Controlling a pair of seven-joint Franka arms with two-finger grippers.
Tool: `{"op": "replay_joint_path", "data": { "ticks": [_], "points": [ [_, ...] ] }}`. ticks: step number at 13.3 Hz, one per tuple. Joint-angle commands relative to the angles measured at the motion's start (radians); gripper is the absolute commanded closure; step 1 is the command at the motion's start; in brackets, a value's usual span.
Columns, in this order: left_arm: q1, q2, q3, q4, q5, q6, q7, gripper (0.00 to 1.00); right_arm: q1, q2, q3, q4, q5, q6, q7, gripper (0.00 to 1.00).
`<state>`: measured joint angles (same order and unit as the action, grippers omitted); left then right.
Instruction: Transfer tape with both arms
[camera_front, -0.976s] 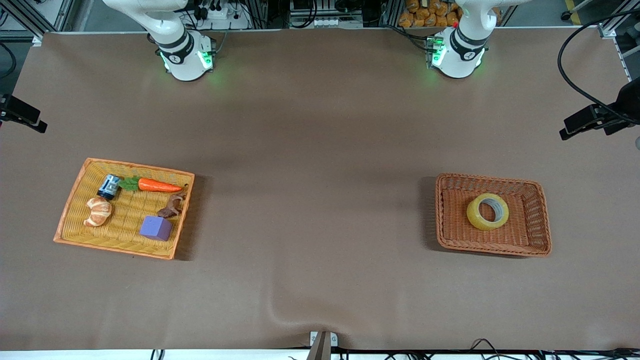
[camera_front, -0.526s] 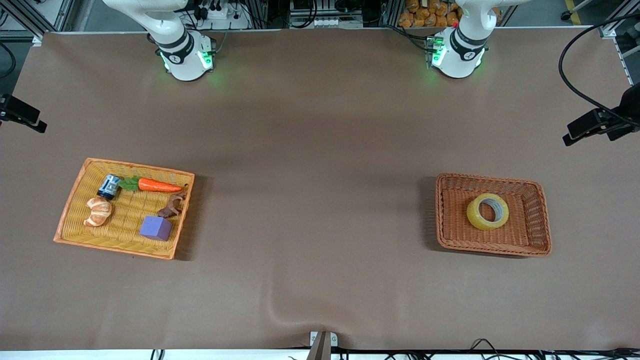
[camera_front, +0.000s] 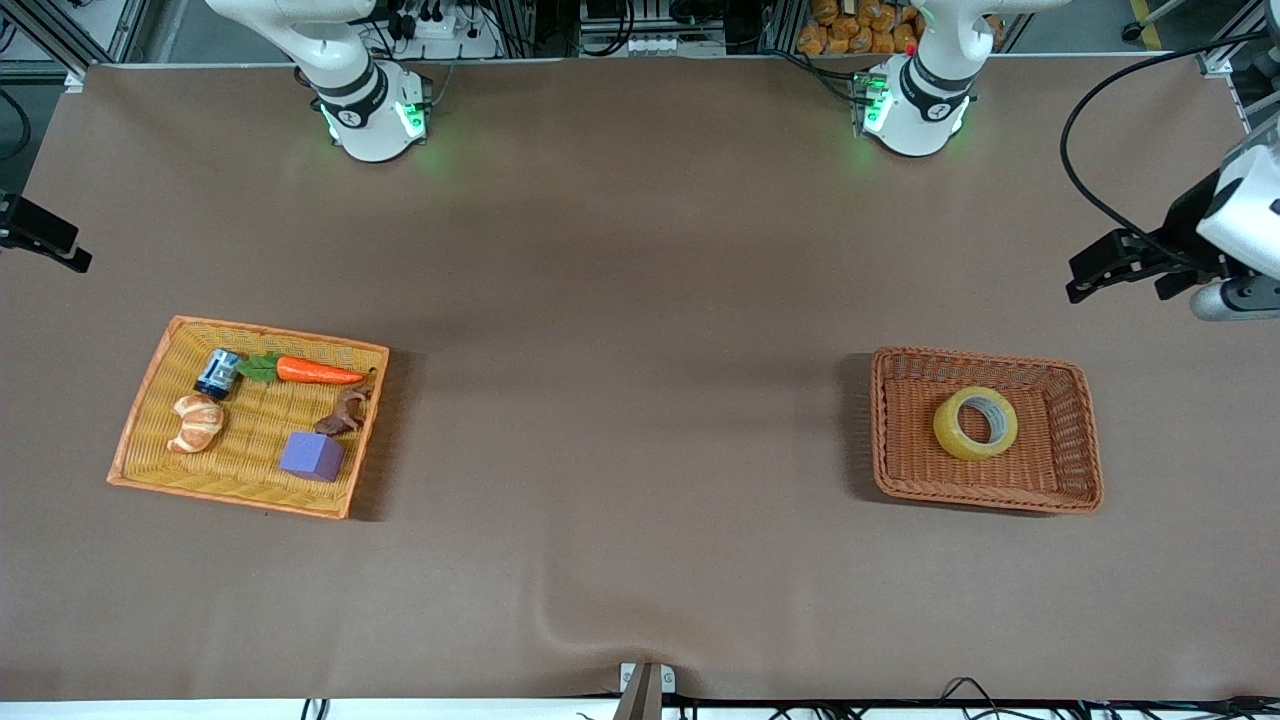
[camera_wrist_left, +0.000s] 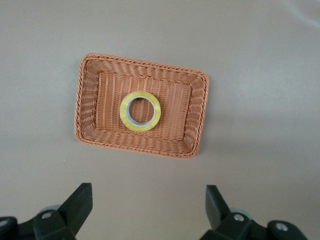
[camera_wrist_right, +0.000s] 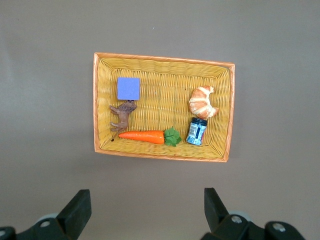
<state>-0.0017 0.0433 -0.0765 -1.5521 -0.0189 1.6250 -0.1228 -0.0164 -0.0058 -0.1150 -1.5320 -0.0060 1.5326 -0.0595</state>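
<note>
A: What's the surface like?

B: A wide brown table (camera_front: 640, 300), with a small ripple in its covering at the edge nearest the front camera. Two baskets sit well apart on it.

A: Where's the tape?

B: The tape (camera_front: 976, 423) lies flat in the middle of the brown basket (camera_front: 890, 430), toward the left arm's end. Nothing else is in with it, and nothing touches it.

A: And the other basket?

B: The yellow basket (camera_front: 150, 400), at the right arm's end, holds a carrot (camera_front: 318, 372), a small jar (camera_front: 217, 373), a croissant (camera_front: 196, 423), a purple cube (camera_front: 312, 456) and a brown figure (camera_front: 345, 411).

A: The grippers?

B: The left gripper (camera_wrist_left: 145, 212) hangs high over bare table just beside the brown basket, fingers spread wide, holding nothing. The right gripper (camera_wrist_right: 145, 212) hangs over the table beside the yellow basket, equally spread and empty.
</note>
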Motion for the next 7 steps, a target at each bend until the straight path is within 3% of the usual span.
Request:
{"op": "replay_joint_path", "data": {
  "ticks": [1,7],
  "points": [
    [-0.003,-0.016,-0.002,-0.025,0.017,0.015,0.011,0.00,-0.020,0.003,0.015,0.000,0.008,-0.006,-0.008,0.00],
    [-0.014,-0.040,0.007,-0.020,0.017,0.015,0.046,0.00,-0.022,0.009,0.015,-0.002,0.034,-0.006,-0.010,0.00]
  ]
}}
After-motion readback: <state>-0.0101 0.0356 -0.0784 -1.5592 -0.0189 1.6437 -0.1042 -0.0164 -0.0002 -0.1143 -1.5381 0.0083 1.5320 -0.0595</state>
